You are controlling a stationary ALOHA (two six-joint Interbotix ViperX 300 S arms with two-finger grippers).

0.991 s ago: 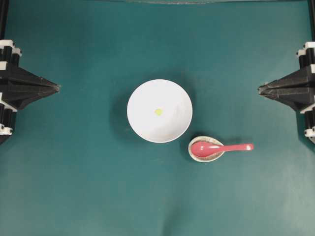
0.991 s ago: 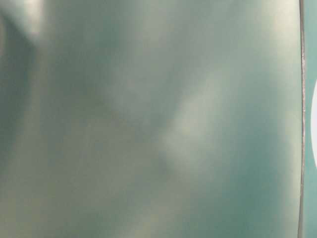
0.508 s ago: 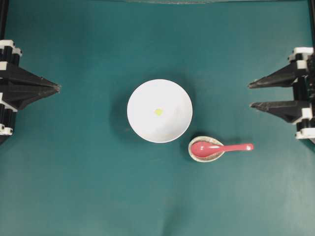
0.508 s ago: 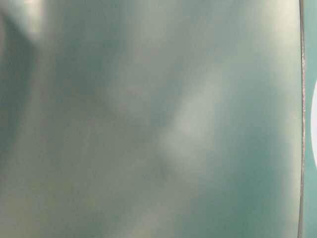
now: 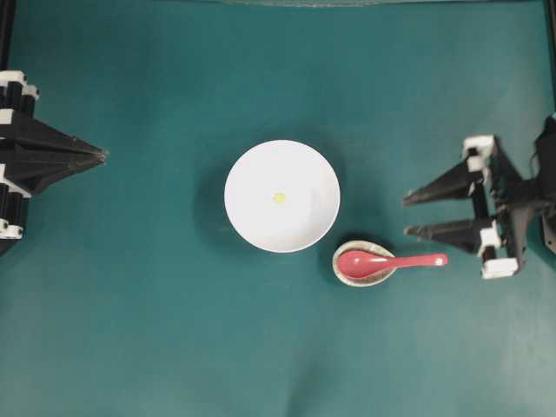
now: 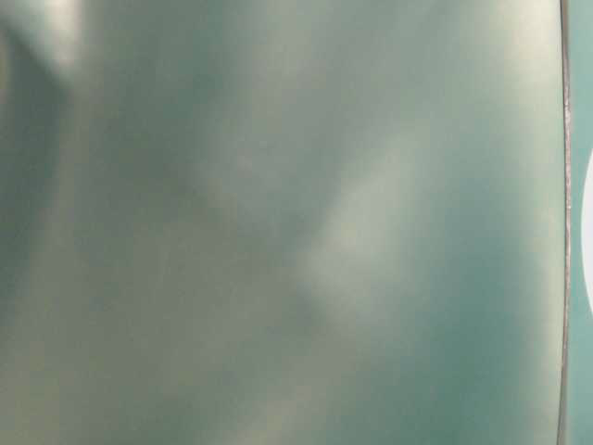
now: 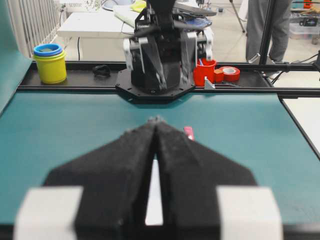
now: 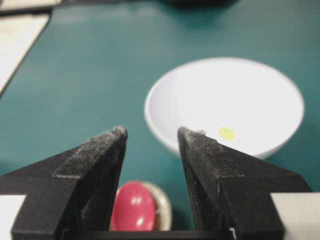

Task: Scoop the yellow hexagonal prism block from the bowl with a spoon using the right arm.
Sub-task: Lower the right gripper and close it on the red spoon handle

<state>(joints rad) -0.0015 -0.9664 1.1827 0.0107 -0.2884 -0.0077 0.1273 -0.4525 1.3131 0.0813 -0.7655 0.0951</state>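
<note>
The black foam-faced left hand (image 7: 156,122) fills the lower middle of the frame, its two pointed fingers pressed together, a sliver of white showing low between them. Just right of its tip a small pinkish-red piece (image 7: 188,132) peeks out. The teal surface (image 7: 65,135) stretches behind. At the top centre stands the other black jointed robot arm (image 7: 160,55). A yellow tub with a blue lid (image 7: 50,63) sits upper left; a red cup (image 7: 205,72) and a red tape roll (image 7: 230,73) sit upper right.
</note>
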